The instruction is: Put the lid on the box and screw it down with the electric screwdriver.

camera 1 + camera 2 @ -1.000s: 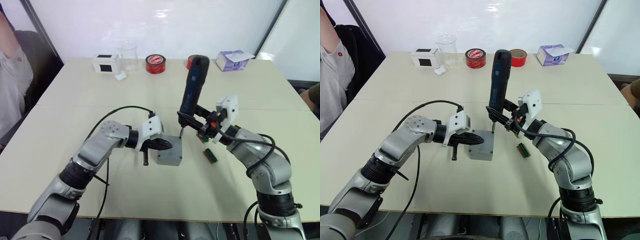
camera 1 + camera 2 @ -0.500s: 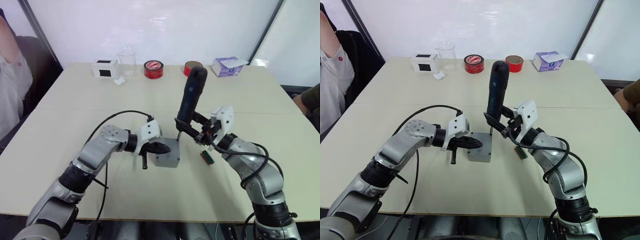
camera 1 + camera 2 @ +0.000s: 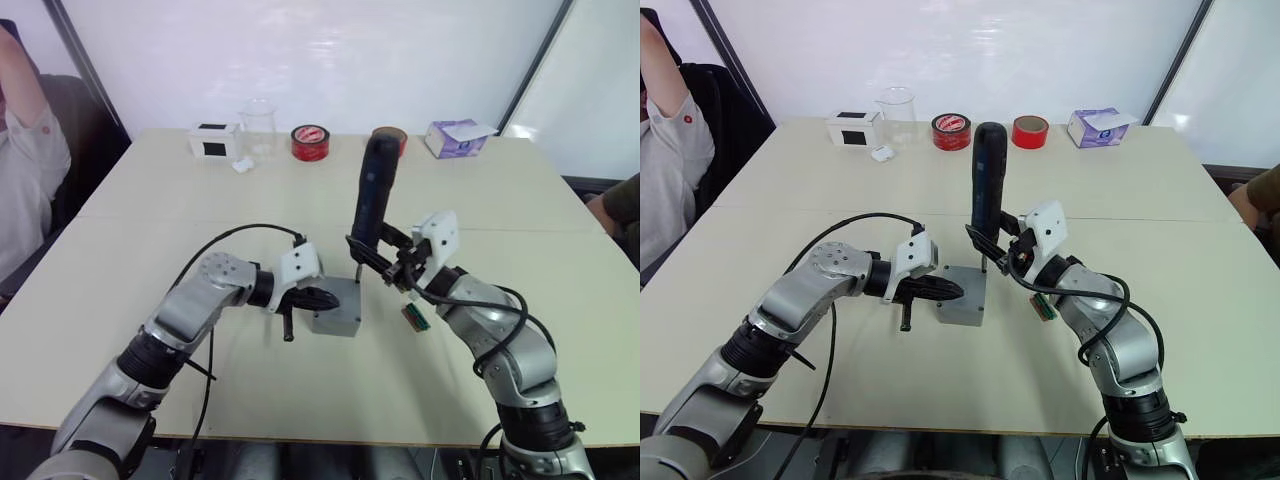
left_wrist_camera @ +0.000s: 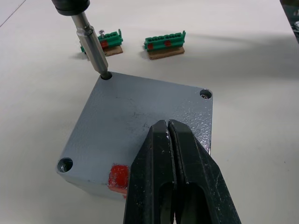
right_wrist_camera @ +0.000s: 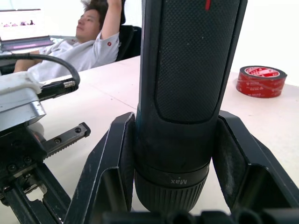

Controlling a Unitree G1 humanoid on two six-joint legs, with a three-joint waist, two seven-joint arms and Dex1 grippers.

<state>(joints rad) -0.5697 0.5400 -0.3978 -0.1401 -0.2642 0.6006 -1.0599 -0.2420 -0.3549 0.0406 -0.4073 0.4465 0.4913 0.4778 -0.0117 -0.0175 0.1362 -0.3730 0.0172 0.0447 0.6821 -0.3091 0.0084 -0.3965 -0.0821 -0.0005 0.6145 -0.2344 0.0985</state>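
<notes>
Since a second ago, electric screwdriver (image 3: pixel 371 200) brought more upright, metal bit seated in a corner screw hole of the flat grey lid (image 4: pixel 140 116) on the box (image 3: pixel 335 318) mid-table. Gripped between right gripper (image 5: pixel 173 154) fingers around its textured black barrel; left gripper (image 4: pixel 169 140) fingers pressed together on the speckled lid.

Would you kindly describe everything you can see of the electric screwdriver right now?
The electric screwdriver is a long black cylinder with a textured grip, a small red mark and the word "Max" on its lower collar. It stands nearly upright, clamped between the fingers of the right gripper. Its thin metal bit points down, the tip seated in a corner screw hole of the lid on the grey box. The shut left gripper presses on that lid.
</notes>
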